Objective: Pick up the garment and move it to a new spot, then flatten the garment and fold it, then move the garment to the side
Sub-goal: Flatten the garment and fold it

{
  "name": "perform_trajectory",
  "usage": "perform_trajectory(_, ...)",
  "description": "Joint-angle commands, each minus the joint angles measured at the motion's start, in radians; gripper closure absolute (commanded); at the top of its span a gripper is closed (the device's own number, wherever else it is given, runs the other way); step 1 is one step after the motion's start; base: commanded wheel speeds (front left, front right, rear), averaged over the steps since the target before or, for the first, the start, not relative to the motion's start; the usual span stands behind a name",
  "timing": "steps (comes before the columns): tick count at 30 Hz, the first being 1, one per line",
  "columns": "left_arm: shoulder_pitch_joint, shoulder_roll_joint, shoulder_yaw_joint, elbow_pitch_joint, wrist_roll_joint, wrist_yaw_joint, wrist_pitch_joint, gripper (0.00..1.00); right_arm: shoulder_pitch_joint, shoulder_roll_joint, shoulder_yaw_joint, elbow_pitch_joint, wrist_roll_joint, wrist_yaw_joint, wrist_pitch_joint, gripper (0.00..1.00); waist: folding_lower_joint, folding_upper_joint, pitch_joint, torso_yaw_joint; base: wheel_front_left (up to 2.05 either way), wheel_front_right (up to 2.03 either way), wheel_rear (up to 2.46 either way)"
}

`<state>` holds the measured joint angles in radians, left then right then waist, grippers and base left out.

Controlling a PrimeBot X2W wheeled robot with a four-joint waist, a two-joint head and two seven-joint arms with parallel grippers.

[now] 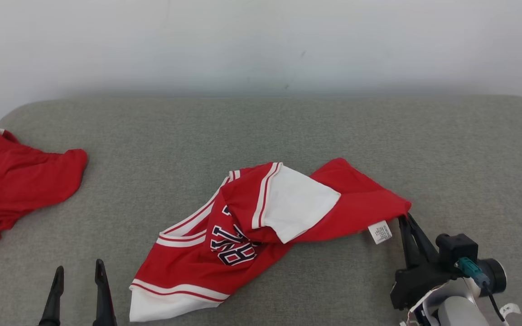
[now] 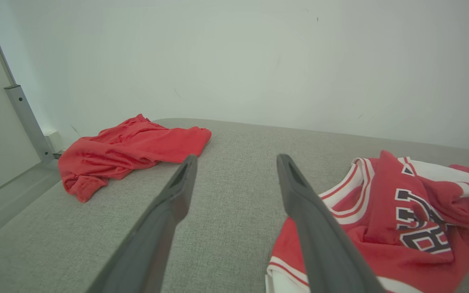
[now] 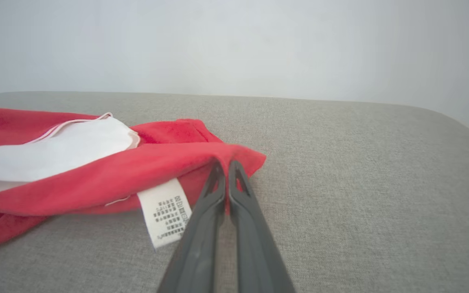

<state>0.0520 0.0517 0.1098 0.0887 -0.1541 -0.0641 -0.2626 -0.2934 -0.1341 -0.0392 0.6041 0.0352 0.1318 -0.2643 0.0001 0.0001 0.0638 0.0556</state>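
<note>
Red jersey (image 1: 188, 258) is pinched thinly at its right corner by your closed right gripper (image 1: 406, 220); lift fast and it may slip. Your left gripper (image 1: 79, 268) hangs wide open.

— What's the left claw (image 1: 79, 267) like?
— Same as the right claw (image 1: 406, 218): two long, dark grey fingers (image 2: 312, 228), tapering, slotted near the tips.
— And behind the right one?
— A black mount (image 1: 417, 276), a teal plug (image 1: 468, 267) with a thin black cable (image 1: 493, 301), and a pale glossy forearm shell (image 1: 453, 314).
</note>
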Motion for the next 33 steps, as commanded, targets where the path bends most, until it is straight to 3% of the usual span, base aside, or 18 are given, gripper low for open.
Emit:
perform_trajectory(1, 0.011, -0.002, -0.004, 0.002, -0.006, 0.001, -0.003, 0.00, 0.016, -0.006, 0.011, -0.038, 0.012, -0.002, 0.000, 1.00, -0.0001, -0.0001, -0.008, -0.019, 0.00, 0.00, 0.00)
perform_trajectory(11, 0.019, -0.002, -0.018, 0.007, -0.022, 0.011, -0.003, 0.00, 0.054, -0.068, 0.083, -0.335, 0.057, -0.002, 0.018, 1.00, -0.0001, -0.0001, -0.019, -0.081, 0.00, 0.00, 0.00)
perform_trajectory(22, 0.020, -0.002, -0.005, -0.001, -0.032, 0.019, -0.003, 0.00, 0.129, -0.082, 0.064, -0.730, 0.105, -0.002, 0.209, 1.00, -0.0001, -0.0001, -0.006, -0.095, 0.00, 0.00, 0.00)
perform_trajectory(27, 0.020, -0.002, -0.007, -0.005, -0.044, 0.022, -0.003, 0.00, 0.160, -0.074, 0.052, -0.835, 0.117, -0.002, 0.275, 1.00, -0.0001, -0.0001, 0.005, -0.092, 0.00, 0.00, 0.00)
perform_trajectory(33, 0.004, -0.002, -0.027, 0.002, -0.056, 0.030, -0.003, 0.00, 0.169, -0.083, 0.036, -0.826, 0.132, -0.002, 0.308, 1.00, -0.0001, -0.0001, 0.014, -0.074, 0.00, 0.00, 0.00)
